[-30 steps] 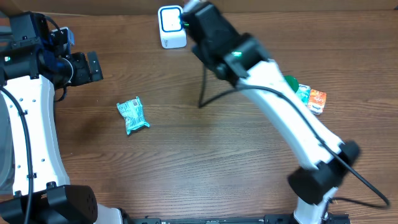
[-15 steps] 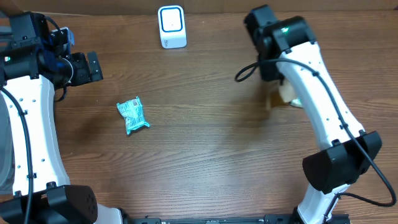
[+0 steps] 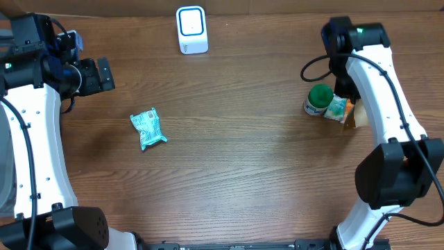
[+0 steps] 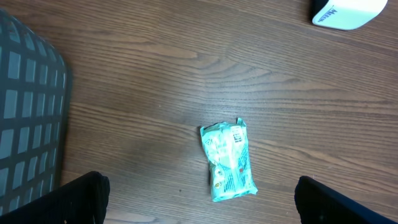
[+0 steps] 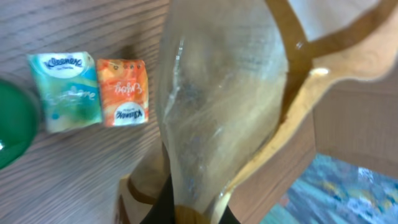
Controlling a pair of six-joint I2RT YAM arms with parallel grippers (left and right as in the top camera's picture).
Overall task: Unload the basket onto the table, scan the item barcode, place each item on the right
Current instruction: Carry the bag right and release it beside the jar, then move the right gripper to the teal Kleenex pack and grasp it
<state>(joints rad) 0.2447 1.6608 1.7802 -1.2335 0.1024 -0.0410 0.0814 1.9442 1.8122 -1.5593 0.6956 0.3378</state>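
The small teal packet (image 3: pixel 148 129) lies flat on the wooden table (image 3: pixel 236 167), left of the middle, with its printed side up and its long axis tilted a little. In the left wrist view it sits low in the picture, between the two dark fingertips of the left gripper (image 4: pixel 200 204), which stand wide apart with nothing between them. That gripper hangs clear of the packet and does not touch it. In the overhead view it sits up and to the left of the packet, near the table's left edge. The white scanner (image 3: pixel 192 29) with its blue-edged face stands at the far edge of the table, well apart from the packet. A corner of it shows at the top of the left wrist view. A grey gridded basket (image 4: pixel 25 112) fills that view's left side. On the right side of the table, a jar with a green lid (image 3: pixel 318 97) stands just beside a teal tissue pack (image 5: pixel 67 90), and an orange tissue pack (image 5: pixel 123 91) lies against that one. The right gripper (image 5: pixel 217 74) is beside these packs, its fingers pressed together and holding a clear plastic bag. The right arm (image 3: pixel 374 83) bends over them from the near right corner.
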